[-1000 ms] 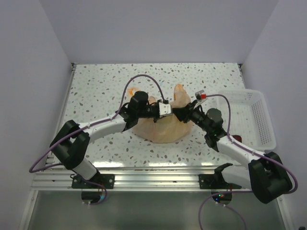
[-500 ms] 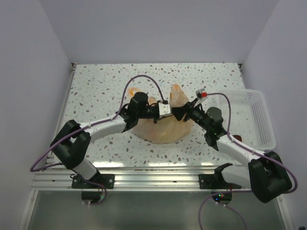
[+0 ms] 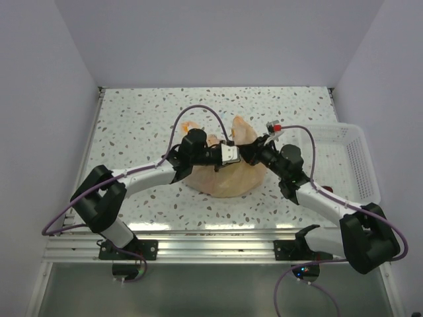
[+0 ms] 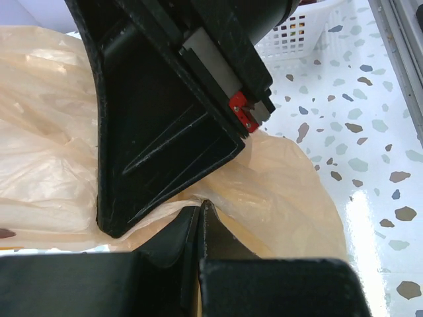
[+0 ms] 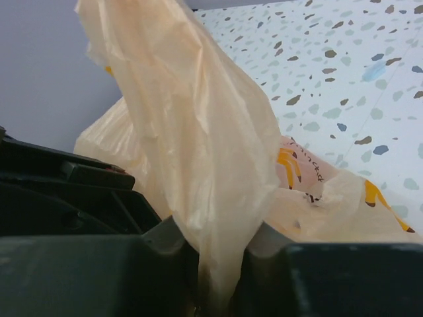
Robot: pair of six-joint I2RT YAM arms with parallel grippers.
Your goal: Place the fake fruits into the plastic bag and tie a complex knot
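The pale peach-orange plastic bag (image 3: 225, 179) lies bulging mid-table between my two grippers. My left gripper (image 3: 229, 156) is shut on a thin fold of bag plastic (image 4: 277, 185), with its tips (image 4: 200, 208) right under the black body of the right gripper (image 4: 165, 112). My right gripper (image 3: 246, 152) is shut on a handle loop (image 5: 198, 132), which stands up tall from its jaws (image 5: 218, 271). The other handle (image 3: 192, 125) sticks out at the far left. Yellow-orange print (image 5: 291, 165) shows on the bag. The fake fruits are hidden inside the bag. No knot is in view.
A white perforated basket (image 3: 357, 165) stands at the table's right edge and shows in the left wrist view (image 4: 310, 26). The speckled tabletop (image 3: 145, 119) stretches behind and beside the bag. White walls close the far and side edges.
My right gripper has barely moved, staying right beside the left gripper. The held handle has swung leftward. The left gripper has barely shifted.
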